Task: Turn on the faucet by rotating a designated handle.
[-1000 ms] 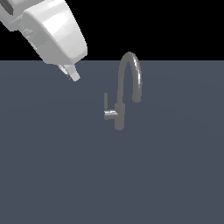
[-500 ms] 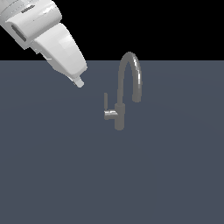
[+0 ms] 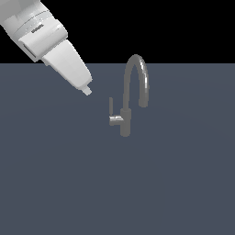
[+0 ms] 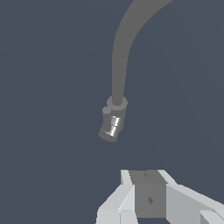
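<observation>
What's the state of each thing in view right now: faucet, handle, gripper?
faucet: upright on the grey surface, arched spout up, no water visible.
handle: slim rod pointing up from a short stub on the exterior view's left of the body, untouched.
gripper: off the handle on the exterior view's left and above it, holding nothing; open or shut cannot be told.

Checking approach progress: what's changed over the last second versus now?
The white gripper has moved down and toward the exterior view's right, closing on the thin grey L-shaped handle without touching it. Nothing grasped. The grey gooseneck faucet and its handle have not moved.
</observation>
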Motion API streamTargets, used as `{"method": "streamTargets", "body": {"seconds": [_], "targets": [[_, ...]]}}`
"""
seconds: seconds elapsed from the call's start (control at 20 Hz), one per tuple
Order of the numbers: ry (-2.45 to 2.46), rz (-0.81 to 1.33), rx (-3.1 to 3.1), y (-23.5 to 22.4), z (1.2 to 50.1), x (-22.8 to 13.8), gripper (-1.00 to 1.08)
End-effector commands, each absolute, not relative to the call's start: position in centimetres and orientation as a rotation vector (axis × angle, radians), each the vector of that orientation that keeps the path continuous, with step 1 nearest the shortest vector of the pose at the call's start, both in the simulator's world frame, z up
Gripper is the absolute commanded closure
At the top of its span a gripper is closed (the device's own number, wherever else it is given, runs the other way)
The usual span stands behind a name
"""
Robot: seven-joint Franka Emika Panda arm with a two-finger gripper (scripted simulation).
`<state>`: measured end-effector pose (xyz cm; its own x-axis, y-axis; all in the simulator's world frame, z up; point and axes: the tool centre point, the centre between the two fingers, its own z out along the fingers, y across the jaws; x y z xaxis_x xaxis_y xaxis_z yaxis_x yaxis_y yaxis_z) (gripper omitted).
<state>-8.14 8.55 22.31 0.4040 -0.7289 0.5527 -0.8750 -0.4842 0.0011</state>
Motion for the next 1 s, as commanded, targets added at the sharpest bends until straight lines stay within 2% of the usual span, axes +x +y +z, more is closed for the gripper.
{"method": "streamTargets", "body": {"seconds": [0.0,0.95], "targets": [[-1.414,0.723,2.356,8.5,22.0,-7.7,1.08],[-1.573,0.803,2.148,6.6,18.3,-3.1,1.08]]}}
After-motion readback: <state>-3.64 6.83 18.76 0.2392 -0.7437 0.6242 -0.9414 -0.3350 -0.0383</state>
